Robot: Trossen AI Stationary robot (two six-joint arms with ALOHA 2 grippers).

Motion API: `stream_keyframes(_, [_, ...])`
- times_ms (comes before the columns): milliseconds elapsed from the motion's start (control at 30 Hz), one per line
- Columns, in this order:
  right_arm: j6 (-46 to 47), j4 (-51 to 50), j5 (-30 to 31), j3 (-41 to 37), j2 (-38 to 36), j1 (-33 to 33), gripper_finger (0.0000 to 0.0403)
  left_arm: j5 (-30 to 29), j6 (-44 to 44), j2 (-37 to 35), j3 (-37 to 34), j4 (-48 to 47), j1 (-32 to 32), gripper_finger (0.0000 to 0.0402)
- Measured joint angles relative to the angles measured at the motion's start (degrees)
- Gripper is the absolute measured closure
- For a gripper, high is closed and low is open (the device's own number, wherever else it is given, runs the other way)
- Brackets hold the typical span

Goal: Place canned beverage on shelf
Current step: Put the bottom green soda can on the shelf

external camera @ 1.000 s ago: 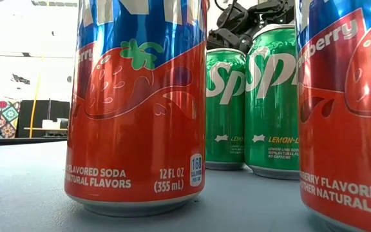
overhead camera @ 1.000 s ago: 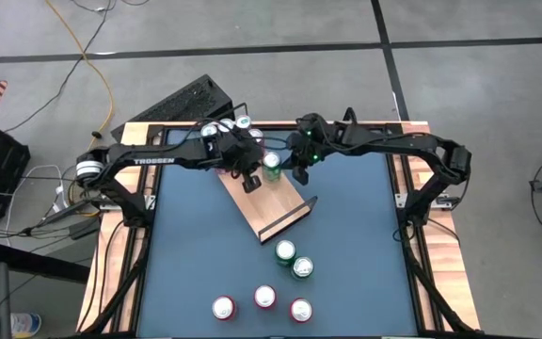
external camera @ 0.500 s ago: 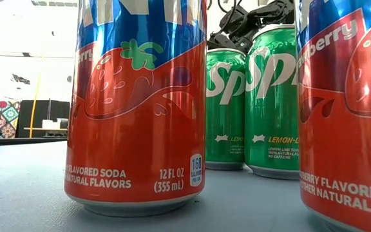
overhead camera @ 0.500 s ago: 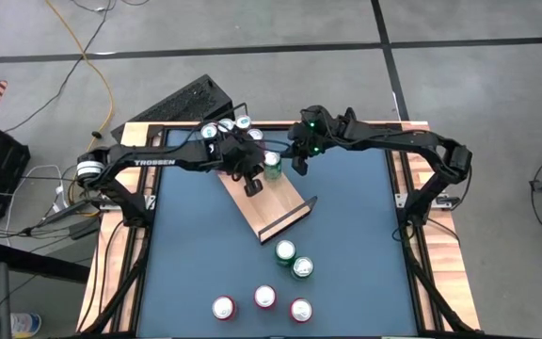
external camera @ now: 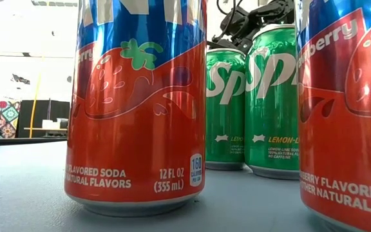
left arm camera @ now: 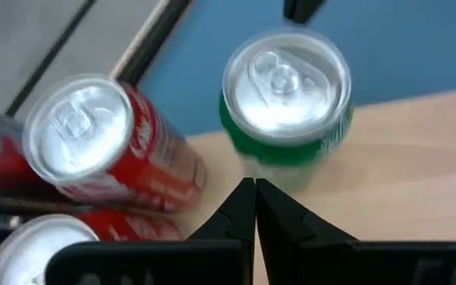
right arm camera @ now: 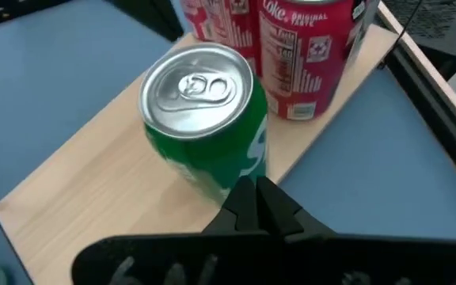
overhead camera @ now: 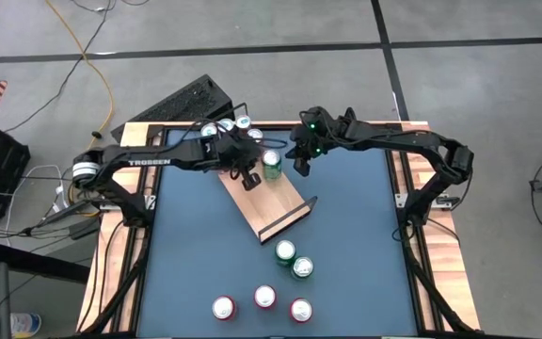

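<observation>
A: Entry. A green can [overhead camera: 271, 164] stands upright on the shelf [overhead camera: 269, 203], near the board's far end, with red cans [overhead camera: 222, 130] grouped just beside it at that end. Nothing is holding it.

B: Fingers?

A: Left gripper [left arm camera: 255, 207] has its fingers pressed together, empty, just beside the can on the board side. Right gripper [right arm camera: 256, 203] likewise together and empty, hovering close on the can's other side. Both wrist views look down on the lid.

B: Risks from here?

A: Main one, in my judgement: either closed tip clips the can on the way out. Both sit very near its wall, so a sideways sweep could tip it or shove it into the red cans. Lifting straight up first looks safer.

B: And the shelf itself?

A: It lies skewed on the counter [overhead camera: 346, 245]; a bump from an arm might shift it. The remaining cans [overhead camera: 286, 251] wait at the near side.
</observation>
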Motion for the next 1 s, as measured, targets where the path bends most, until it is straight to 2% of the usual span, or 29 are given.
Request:
stream_keyframes(267, [-0.5,2.5,-0.1,0.0,0.1,0.0,0.0403,2.0,0.7,2.1,0.0,3.6,0.5,0.0401])
stream_keyframes(567, [-0.7,7.2,-0.3,0.0,1.7,0.5,0.0403,3.6,-0.1,2.2,0.0,2.5,0.7,0.0401])
stream_keyframes(733, [-0.7,9.5,-0.5,0.1,2.8,0.2,0.0403,6.5,-0.6,2.2,0.0,2.9,0.5,0.0401])
stream_keyframes(1000, [-0.6,12.8,-1.8,1.9,5.7,-0.2,0.0403,5.9,-0.7,1.8,0.0,1.0,-0.3,0.0401])
